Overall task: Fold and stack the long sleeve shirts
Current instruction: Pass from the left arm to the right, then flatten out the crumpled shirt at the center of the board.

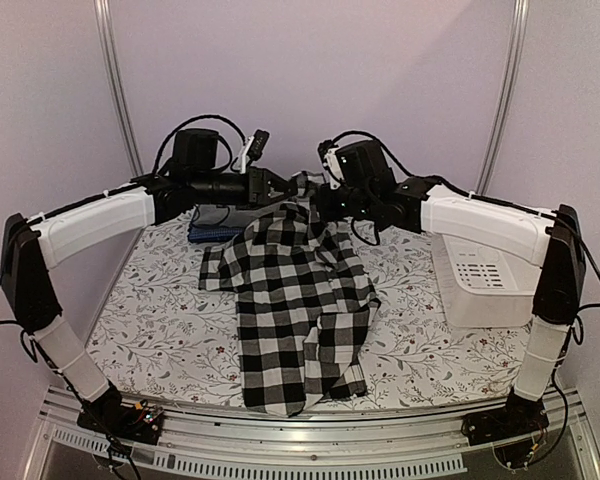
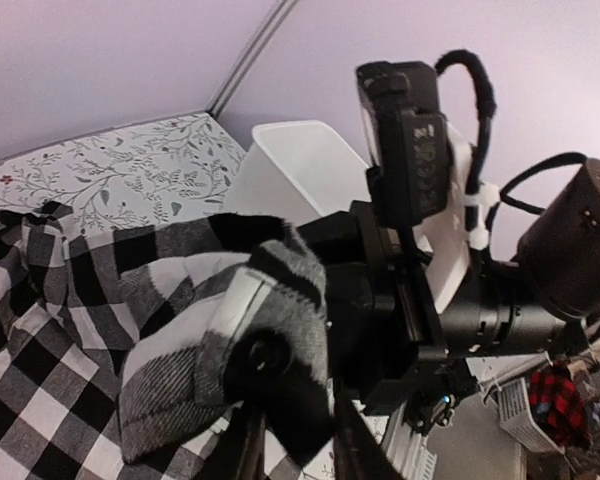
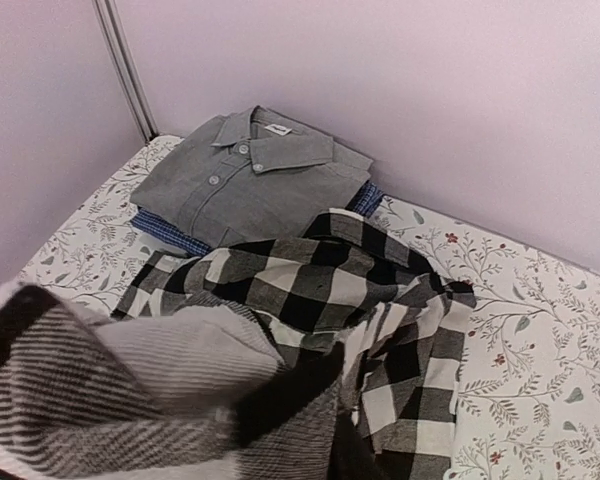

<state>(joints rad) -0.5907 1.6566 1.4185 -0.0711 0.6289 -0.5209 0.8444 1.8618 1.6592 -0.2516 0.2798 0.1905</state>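
Note:
The black-and-white checked shirt lies lengthwise down the table, with its top end lifted between both grippers at the back. My left gripper has checked cloth draped over one finger and pinched between its narrow jaws. My right gripper meets it from the right. In the right wrist view its fingers are buried under the raised cloth. The grey shirt lies folded on the blue shirt in the back left corner.
A white plastic basket stands at the right side of the table, also seen behind the right wrist. The shirt's hem hangs over the table's front edge. The floral tablecloth shows on both sides.

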